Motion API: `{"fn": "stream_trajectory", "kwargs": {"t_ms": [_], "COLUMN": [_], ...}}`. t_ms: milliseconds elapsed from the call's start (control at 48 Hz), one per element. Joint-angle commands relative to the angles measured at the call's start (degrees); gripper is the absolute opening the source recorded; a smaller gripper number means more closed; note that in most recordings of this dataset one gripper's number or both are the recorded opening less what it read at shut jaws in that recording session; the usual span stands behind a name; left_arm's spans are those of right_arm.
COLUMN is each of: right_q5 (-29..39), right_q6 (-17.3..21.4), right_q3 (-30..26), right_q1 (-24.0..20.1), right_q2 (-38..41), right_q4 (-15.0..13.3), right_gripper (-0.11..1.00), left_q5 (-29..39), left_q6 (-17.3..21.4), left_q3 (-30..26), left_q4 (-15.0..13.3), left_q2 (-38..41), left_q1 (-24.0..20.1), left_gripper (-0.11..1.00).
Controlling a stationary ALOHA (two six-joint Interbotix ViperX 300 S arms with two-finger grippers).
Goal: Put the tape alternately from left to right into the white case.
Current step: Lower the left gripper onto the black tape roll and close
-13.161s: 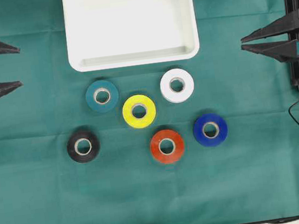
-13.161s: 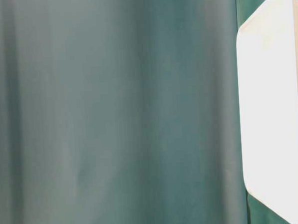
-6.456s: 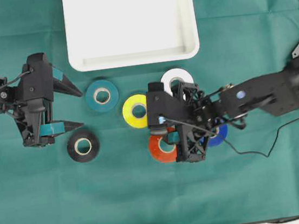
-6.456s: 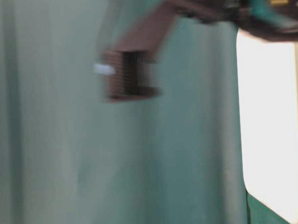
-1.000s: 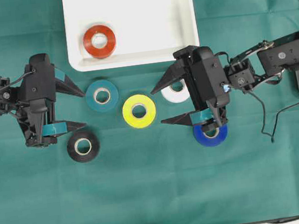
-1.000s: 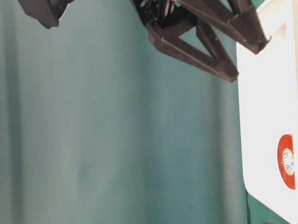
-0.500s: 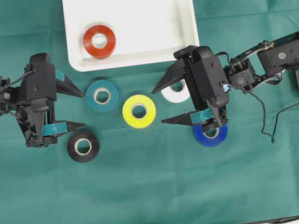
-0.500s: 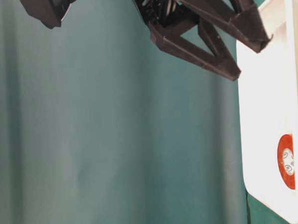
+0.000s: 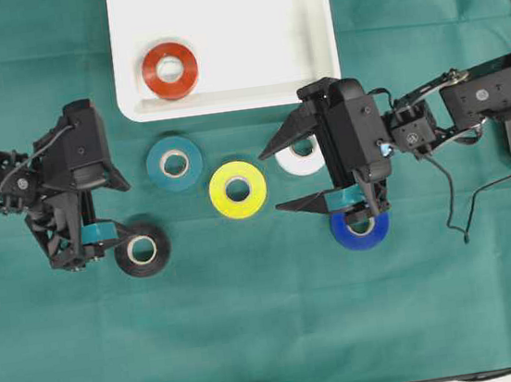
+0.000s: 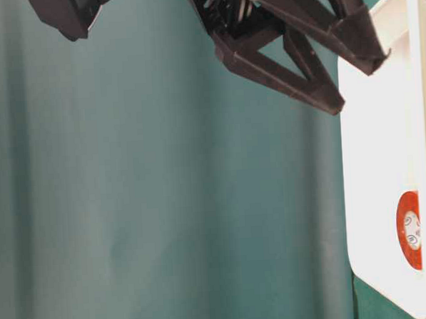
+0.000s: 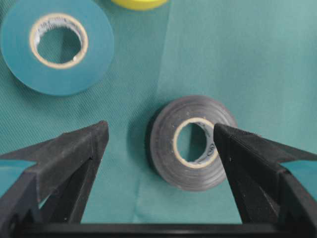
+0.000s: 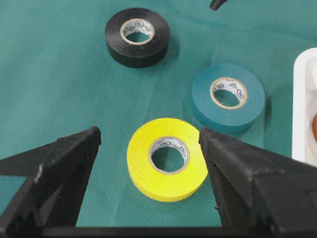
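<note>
The red tape (image 9: 171, 70) lies in the white case (image 9: 309, 17) at its near left, and shows in the table-level view as the red tape (image 10: 409, 230) inside the white case (image 10: 379, 122). My left gripper (image 9: 125, 209) is open over the black tape (image 9: 141, 250). In the left wrist view the black tape (image 11: 193, 142) lies between the open fingers of the left gripper (image 11: 159, 130), close to the right one. My right gripper (image 9: 270, 183) is open, facing the yellow tape (image 9: 238, 189). The yellow tape (image 12: 167, 158) sits ahead of the fingers of the right gripper (image 12: 149, 133).
The teal tape (image 9: 174, 163) lies just below the case, left of the yellow roll. The white tape (image 9: 303, 157) and blue tape (image 9: 361, 227) lie partly under the right gripper's body. Green cloth (image 9: 274, 338) covers the table.
The left gripper has shifted right and toward the black tape, turning over it. The right gripper has moved across and down, and the red tape has gone into the white case; the other rolls have stayed put.
</note>
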State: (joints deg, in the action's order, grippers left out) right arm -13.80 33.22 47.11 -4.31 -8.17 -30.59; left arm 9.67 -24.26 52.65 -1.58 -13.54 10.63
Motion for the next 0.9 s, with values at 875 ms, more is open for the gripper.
{"fn": "stream_trajectory", "kwargs": {"t_ms": [875], "right_q5": [-0.26], "right_q6": [0.0], "right_q3": [-0.35], "right_q1": [-0.88], "right_q2": [-0.88], "right_q4": [0.09], "right_gripper": [0.85], "left_q5": [2.37], "left_q6": [-1.76], "left_q3": [-4.22], "left_q4": [-0.18], "left_q2": [11.51], "left_q1": [2.72], "left_gripper": [0.56]}}
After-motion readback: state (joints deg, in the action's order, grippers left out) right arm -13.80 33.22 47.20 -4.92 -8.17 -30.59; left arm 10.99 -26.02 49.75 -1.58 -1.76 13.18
